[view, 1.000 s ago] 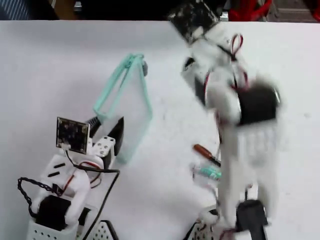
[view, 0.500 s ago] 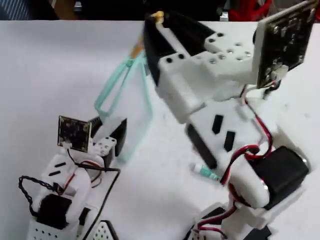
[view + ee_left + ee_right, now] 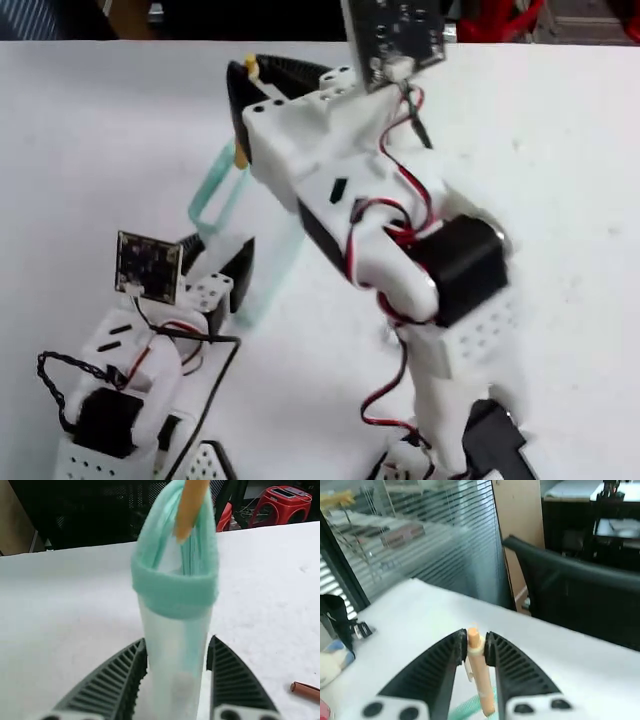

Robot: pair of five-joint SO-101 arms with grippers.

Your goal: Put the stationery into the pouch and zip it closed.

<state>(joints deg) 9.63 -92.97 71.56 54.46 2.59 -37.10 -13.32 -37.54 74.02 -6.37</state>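
**Pen tip at the pouch mouth**

Our right pincer (image 3: 476, 636) is clamped on one orange pen (image 3: 479, 680). In the high view its long axis runs 12 to 6, tip down. The one pouch (image 3: 175, 585) lies at 6 o'clock from that pincer, its teal mouth at the tip. We cannot tell whether the tip is inside. Our left pincer (image 3: 176, 647) grips the pouch's other end. One brown pen (image 3: 305, 690) lies on the surface (image 3: 60, 605), well apart.

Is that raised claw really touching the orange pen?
Touching. The right wrist view shows the right gripper clamping the orange pen from both sides.
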